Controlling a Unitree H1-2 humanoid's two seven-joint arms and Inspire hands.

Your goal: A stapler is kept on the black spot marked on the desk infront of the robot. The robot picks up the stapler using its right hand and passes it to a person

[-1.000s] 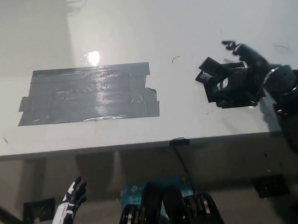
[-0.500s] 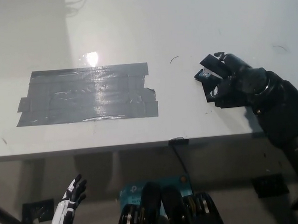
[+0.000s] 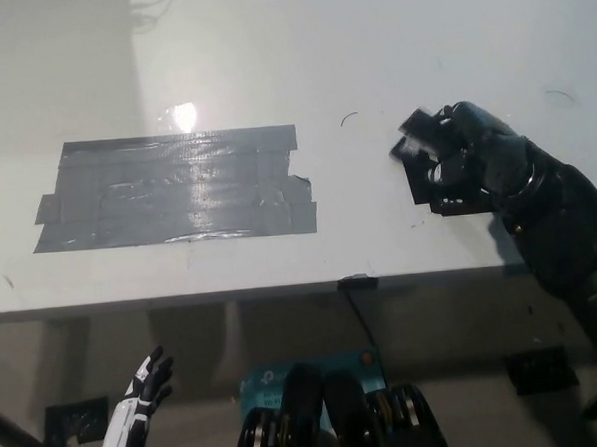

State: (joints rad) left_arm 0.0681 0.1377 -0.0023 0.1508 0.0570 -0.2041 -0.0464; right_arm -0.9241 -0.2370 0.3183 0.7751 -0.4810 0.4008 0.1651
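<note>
Stapler [image 3: 416,142] sits on the black spot [image 3: 439,186] at the right side of the desk [image 3: 269,45], and from my seat it reads only as a dark blocky shape poking out at the upper left of the right hand [image 3: 465,160]; black on black, so I cannot make out its full outline. I see the right hand lying over it, fingers curled down around its near end, and it looks to me like a grasp closing on the stapler, though I cannot tell how firm the hold is; the stapler appears to rest on the desk surface rather than above it. The black forearm runs away from the hand toward the lower right, crossing the desk's front edge. Well to the left of all this lies a broad patch of grey tape [image 3: 176,188] stuck flat on the desk, with a bright glare of light just above its top edge; a small dark clip [image 3: 360,281] sits on the front edge of the desk near the middle. My left hand [image 3: 147,384] hangs low at the lower left, below the desk edge, fingers spread apart and holding nothing.
</note>
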